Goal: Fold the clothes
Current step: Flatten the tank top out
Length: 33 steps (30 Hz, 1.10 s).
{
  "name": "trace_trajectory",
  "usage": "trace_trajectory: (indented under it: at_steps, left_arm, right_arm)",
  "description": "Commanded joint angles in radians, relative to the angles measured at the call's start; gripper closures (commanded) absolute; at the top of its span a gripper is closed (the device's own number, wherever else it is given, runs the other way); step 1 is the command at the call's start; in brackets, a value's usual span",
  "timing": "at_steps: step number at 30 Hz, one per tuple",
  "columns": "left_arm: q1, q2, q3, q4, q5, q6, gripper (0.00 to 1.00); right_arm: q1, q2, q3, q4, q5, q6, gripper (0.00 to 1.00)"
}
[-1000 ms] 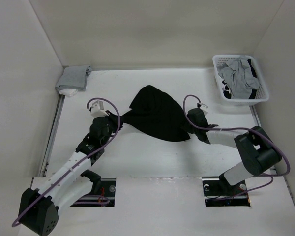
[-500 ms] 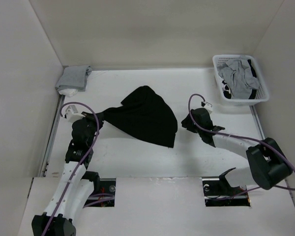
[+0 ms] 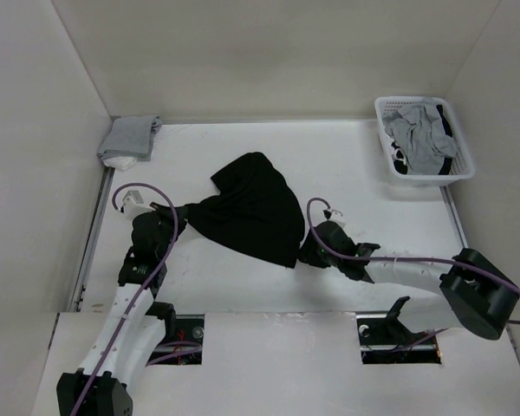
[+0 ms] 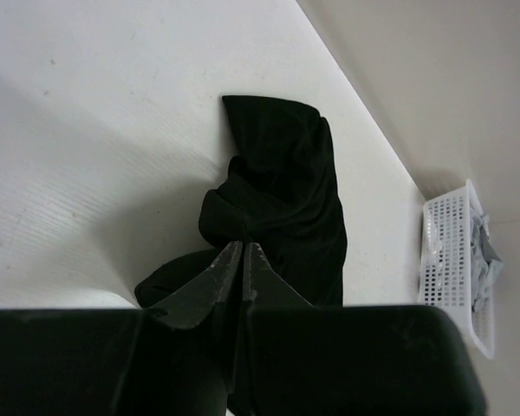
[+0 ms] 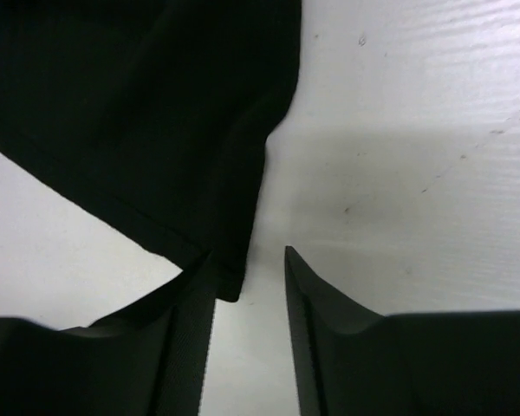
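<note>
Limp, thin T-shirt, left fingers clamped on its bunched edge, right fingers apart beside hem corner, best grabbed there.

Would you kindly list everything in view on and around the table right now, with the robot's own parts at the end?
T-shirt: one, black, bunched at mid-table.
Cloth stack: one, grey and white, far left corner.
Basket: one, white, far right edge.
Garments: number unclear, light grey, heaped in the basket.
Table: one, white.
Arms: two, white and black with purple cables, near edge.
Left hand: one, black, shut on the T-shirt's left end.
Right hand: one, black, open at the T-shirt's near right hem.
</note>
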Motion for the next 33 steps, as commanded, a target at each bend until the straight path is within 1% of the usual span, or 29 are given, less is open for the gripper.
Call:
trace_trajectory:
  at_steps: [1,6,8,10,13,14,16,19,20,21,22,23,24,26,27,28,29,32,33]
  left_arm:
    - [-0.015,-0.003,-0.015,0.068,0.011,0.003,0.98]
    - [-0.025,0.0,-0.02,0.096,0.009,0.003,0.98]
    - [-0.025,0.017,-0.012,0.097,0.015,0.003,0.98]
    - [-0.029,0.019,-0.017,0.105,0.011,0.003,0.98]
    - [-0.029,0.031,-0.012,0.114,0.015,0.003,0.98]
    - [-0.029,0.028,-0.011,0.117,0.017,0.003,0.98]
    - [-0.04,0.023,-0.003,0.126,0.008,-0.005,0.98]
    - [-0.06,0.025,0.052,0.129,0.009,-0.011,0.98]
    - [-0.077,0.014,0.09,0.134,0.0,-0.015,0.99]
    - [-0.081,0.011,0.103,0.137,-0.003,-0.017,0.99]
    - [-0.115,-0.003,0.179,0.152,-0.03,-0.022,1.0]
    - [-0.124,-0.007,0.213,0.152,-0.043,-0.025,1.0]
    - [-0.138,-0.015,0.268,0.155,-0.058,-0.026,1.0]
    - [-0.169,-0.03,0.409,0.194,-0.098,-0.017,1.0]
    - [-0.178,-0.03,0.449,0.218,-0.109,-0.012,0.99]
    - [-0.189,-0.024,0.498,0.25,-0.12,-0.006,0.99]
    - [-0.202,-0.006,0.593,0.296,-0.121,0.013,0.99]
    - [-0.23,0.045,0.793,0.312,-0.12,0.096,0.99]
    - [-0.241,0.057,0.84,0.309,-0.124,0.121,0.99]
  right_arm:
    - [0.037,0.031,-0.025,0.058,-0.018,0.096,0.64]
    - [0.059,0.091,-0.029,0.107,-0.051,0.122,0.71]
    - [0.062,0.106,-0.03,0.124,-0.061,0.141,0.72]
    - [0.062,0.124,-0.033,0.146,-0.06,0.146,0.76]
    - [0.062,0.115,-0.038,0.16,-0.032,0.165,0.91]
    - [0.062,0.1,-0.033,0.163,-0.011,0.161,0.95]
    - [0.062,0.024,-0.01,0.151,0.044,0.12,0.99]
    - [0.062,-0.144,0.056,0.085,0.112,0.017,1.0]
    - [0.059,-0.238,0.115,0.021,0.151,-0.064,1.0]
    - [0.059,-0.259,0.131,0.005,0.163,-0.083,1.0]
    - [0.058,-0.349,0.211,-0.079,0.216,-0.156,1.0]
    - [0.056,-0.421,0.309,-0.158,0.263,-0.228,1.0]
    - [0.051,-0.463,0.392,-0.209,0.297,-0.285,1.0]
    - [0.056,-0.504,0.579,-0.254,0.362,-0.409,1.0]
    - [0.056,-0.507,0.643,-0.256,0.383,-0.446,1.0]
    - [0.057,-0.501,0.742,-0.256,0.409,-0.501,1.0]
    - [0.077,-0.477,0.869,-0.256,0.426,-0.572,1.0]
    - [0.126,-0.377,1.156,-0.265,0.466,-0.73,1.0]
    - [0.134,-0.359,1.206,-0.27,0.477,-0.756,1.0]
